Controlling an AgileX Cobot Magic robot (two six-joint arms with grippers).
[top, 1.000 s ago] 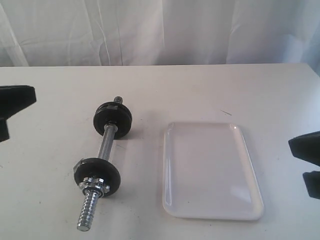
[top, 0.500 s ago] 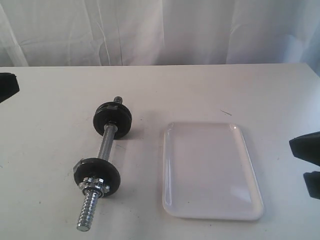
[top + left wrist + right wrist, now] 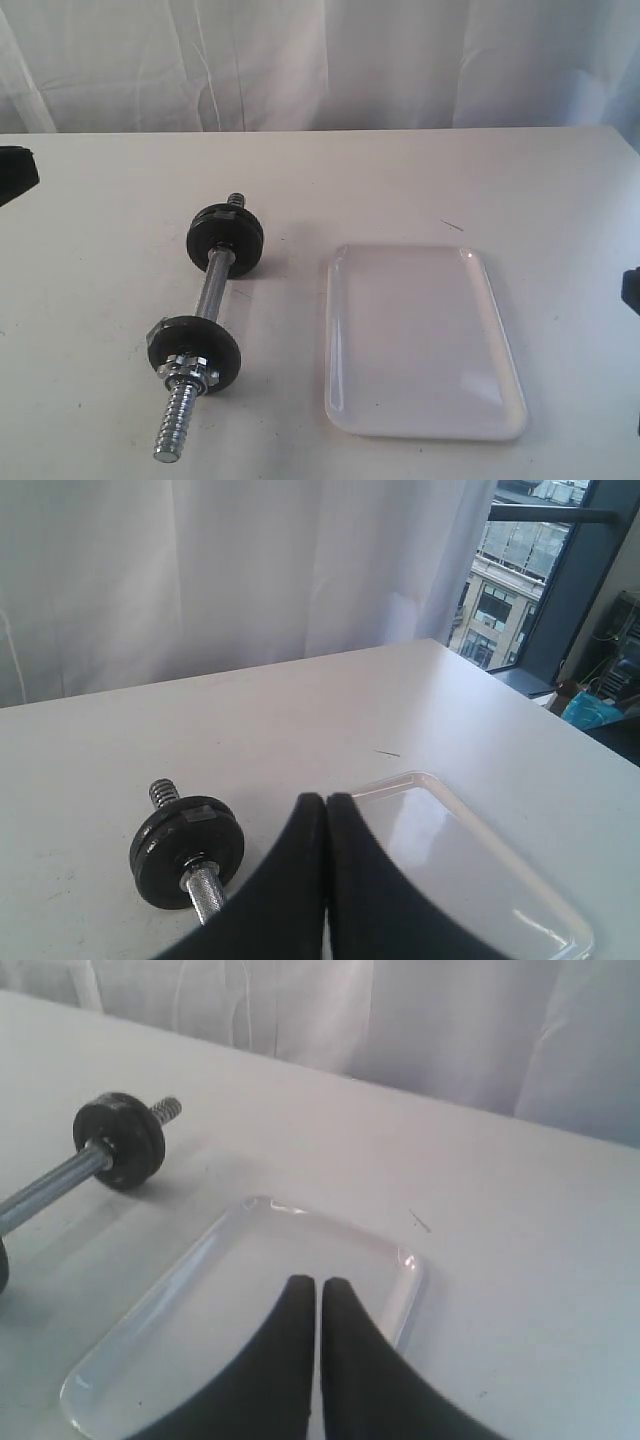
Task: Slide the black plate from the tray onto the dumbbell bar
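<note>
Left pincer (image 3: 326,805) and right pincer (image 3: 318,1286) hover closed, empty, at opposite sides of the table (image 3: 400,180).

left fingers (image 3: 14,172) back, right fingers (image 3: 632,288) (nearly) gone

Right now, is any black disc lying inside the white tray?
No, the tray shows only bare white surface; the black discs sit on the dumbbell bar.

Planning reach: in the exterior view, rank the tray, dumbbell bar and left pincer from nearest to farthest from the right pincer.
1. tray, right of centre.
2. dumbbell bar, left of centre.
3. left pincer, far left edge.
</note>
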